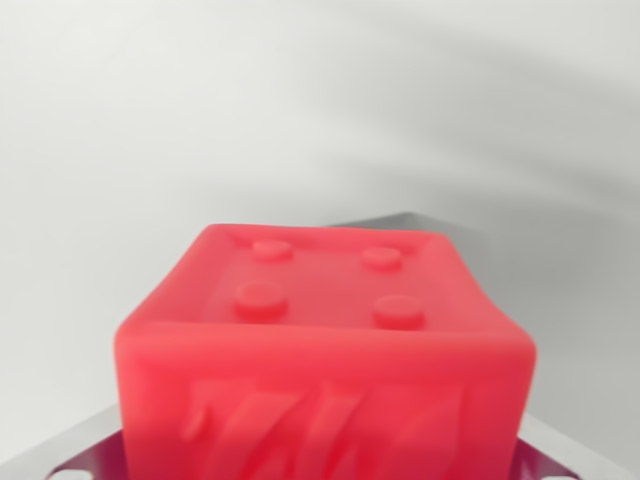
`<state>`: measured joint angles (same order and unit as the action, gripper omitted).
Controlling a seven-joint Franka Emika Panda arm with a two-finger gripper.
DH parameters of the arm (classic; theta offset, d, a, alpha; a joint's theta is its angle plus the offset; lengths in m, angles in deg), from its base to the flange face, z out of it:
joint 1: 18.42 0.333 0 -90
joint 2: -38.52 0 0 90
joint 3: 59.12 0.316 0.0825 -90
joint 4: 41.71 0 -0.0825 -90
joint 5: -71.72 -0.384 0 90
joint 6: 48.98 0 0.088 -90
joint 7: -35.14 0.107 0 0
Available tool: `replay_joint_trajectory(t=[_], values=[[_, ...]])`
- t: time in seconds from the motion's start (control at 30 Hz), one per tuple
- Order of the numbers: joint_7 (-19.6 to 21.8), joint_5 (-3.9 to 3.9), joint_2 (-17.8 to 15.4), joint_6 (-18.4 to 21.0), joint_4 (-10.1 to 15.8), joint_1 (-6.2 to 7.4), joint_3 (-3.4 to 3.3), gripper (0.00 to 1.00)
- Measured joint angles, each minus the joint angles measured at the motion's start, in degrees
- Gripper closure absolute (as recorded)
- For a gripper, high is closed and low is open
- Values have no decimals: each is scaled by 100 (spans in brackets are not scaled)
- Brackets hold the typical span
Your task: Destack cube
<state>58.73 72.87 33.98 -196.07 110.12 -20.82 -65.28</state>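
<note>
1. Looks like a lab or test setup: a plain, bare white backdrop (300, 100) fills everything behind.
2. Two gripper fingers show at the bottom corners.
3. One red studded plastic cube (320, 350), moulded like a test piece.

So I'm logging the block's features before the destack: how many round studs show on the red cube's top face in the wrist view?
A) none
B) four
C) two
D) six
B: the red cube shows four round studs on its top face, two nearer the camera and two farther back, in a square pattern.
</note>
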Motion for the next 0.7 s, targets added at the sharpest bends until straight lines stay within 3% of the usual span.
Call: replay_joint_trajectory(t=[0.7], values=[[1166, -87, 465, -171, -292, 237, 242, 100]])
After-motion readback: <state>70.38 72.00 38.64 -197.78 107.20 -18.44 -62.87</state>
